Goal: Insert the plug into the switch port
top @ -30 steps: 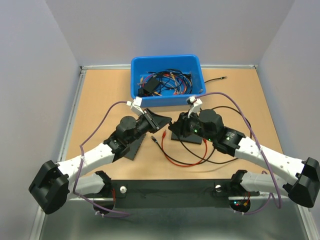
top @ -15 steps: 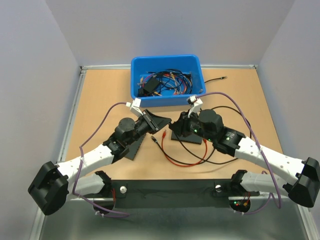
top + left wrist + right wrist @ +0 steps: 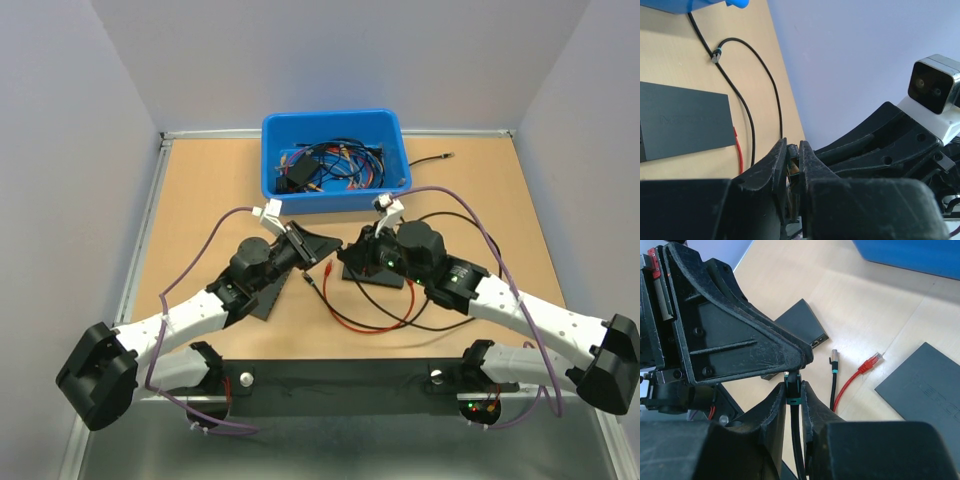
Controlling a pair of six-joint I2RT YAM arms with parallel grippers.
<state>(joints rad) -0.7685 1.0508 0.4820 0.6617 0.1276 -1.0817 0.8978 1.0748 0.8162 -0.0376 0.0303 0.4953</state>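
Note:
A plug, red-booted on a thin red cable, lies loose on the table between the arms and shows again as a red plug from above. One switch lies flat with its ports facing the red plug. My right gripper is shut on the plug, on a black cable with a teal band. My left gripper is shut, pinching that same plug's tip. Both grippers meet above the table, left gripper against right gripper.
A second dark flat box lies under the right arm. Another black cable's plug rests beside the red one. A blue bin of cables stands at the back. Black cable loops trail over the near table.
The right gripper's jaws have narrowed onto the black cable's plug. Both arms have stayed almost in place, and the red plug has not moved.

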